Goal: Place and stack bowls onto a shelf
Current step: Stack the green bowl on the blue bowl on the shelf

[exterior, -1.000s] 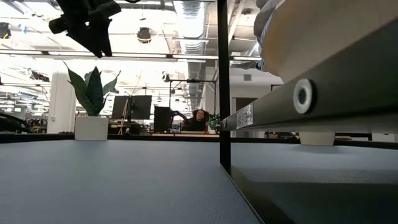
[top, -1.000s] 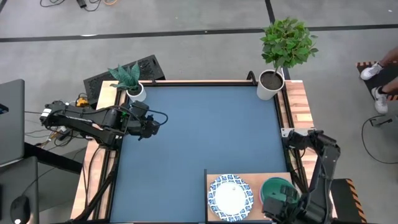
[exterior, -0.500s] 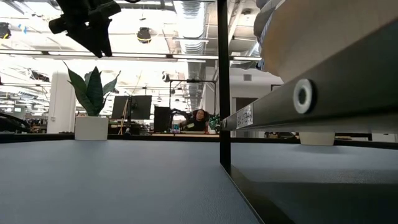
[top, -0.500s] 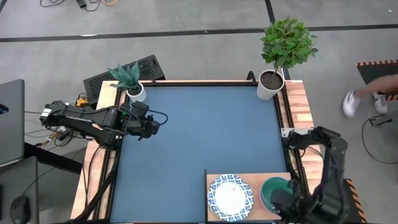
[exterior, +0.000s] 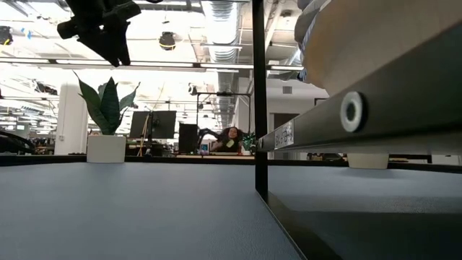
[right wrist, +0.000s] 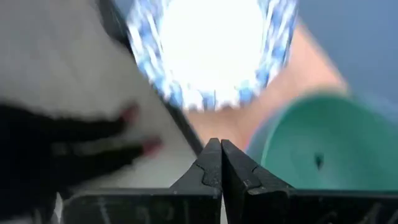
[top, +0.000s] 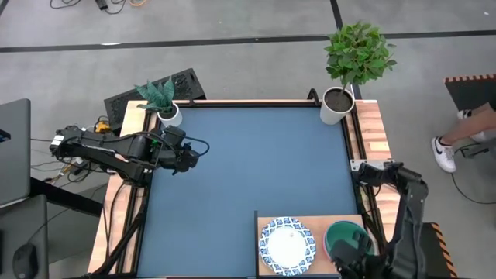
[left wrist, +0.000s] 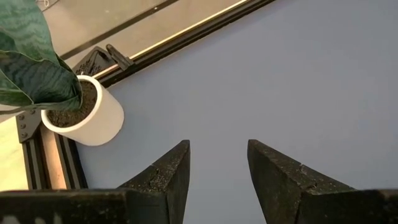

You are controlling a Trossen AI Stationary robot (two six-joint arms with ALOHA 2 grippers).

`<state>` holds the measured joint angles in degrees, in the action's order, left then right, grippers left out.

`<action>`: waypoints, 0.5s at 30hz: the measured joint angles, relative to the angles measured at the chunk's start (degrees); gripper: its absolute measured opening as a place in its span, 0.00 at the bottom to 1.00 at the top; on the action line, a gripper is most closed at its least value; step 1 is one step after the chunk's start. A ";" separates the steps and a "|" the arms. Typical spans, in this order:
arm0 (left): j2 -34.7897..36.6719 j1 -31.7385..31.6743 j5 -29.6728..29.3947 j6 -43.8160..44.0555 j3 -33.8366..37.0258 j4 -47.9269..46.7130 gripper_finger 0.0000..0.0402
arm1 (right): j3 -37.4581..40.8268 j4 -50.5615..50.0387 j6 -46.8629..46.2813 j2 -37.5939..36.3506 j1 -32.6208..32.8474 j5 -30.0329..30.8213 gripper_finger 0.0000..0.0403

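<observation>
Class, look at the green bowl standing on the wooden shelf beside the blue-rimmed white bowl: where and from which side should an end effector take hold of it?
Grip the round green bowl by its rim, coming down from above, probably on the side away from the white bowl with the blue patterned rim. It sits upright and open on the light wood-grain shelf, so one finger fits inside and one outside.

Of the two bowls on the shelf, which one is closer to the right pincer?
The green bowl. It sits at the shelf's right end, just beside the right pincer, which is shut; the white bowl with the blue rim lies farther left.
</observation>
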<state>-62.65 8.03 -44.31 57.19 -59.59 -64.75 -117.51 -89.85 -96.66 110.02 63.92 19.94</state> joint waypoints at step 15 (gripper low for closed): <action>0.00 -0.02 -0.11 0.26 0.00 0.24 0.37 | 10.28 -0.18 -13.22 -1.93 2.69 6.98 0.04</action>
<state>-62.65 8.01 -44.42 57.45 -59.59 -64.51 -107.23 -90.03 -109.89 108.09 66.61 26.92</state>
